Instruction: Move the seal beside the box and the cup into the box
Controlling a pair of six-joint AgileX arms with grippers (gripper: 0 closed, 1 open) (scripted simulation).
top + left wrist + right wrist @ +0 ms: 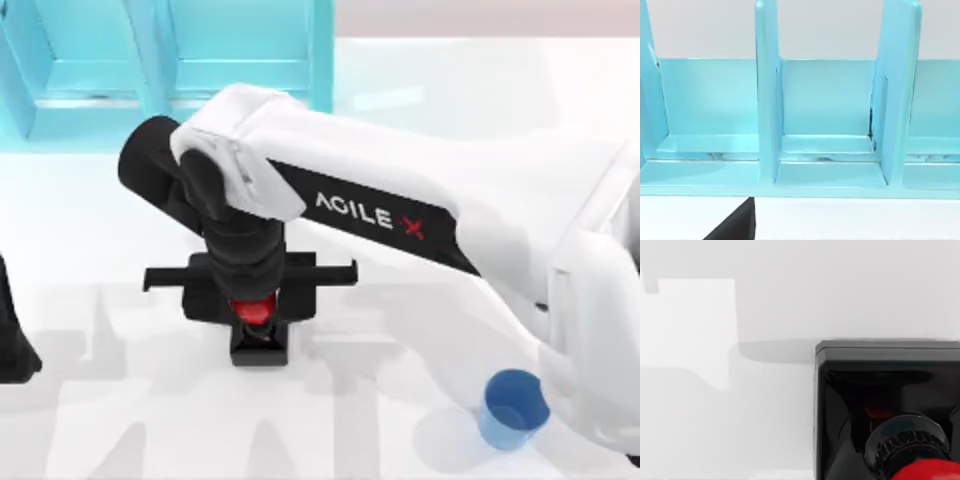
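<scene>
Seal (pixel 257 311) between right gripper's (pixel 256 300) jaws

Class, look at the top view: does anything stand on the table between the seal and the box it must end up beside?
Nothing visible does. The seal sits under the right gripper; the table between it and the box is bare.

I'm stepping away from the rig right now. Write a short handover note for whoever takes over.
Right gripper: down over the red-knobbed black square-based seal, mid-table; whether the grip has closed is unclear.
Left arm: parked at the table's left edge.
Small plain blue cup: upright on the table, near right, untouched.
Light blue divided box: at the far left.
Done: nothing placed yet.
Left: set the seal beside the box, then put the cup into it.
</scene>
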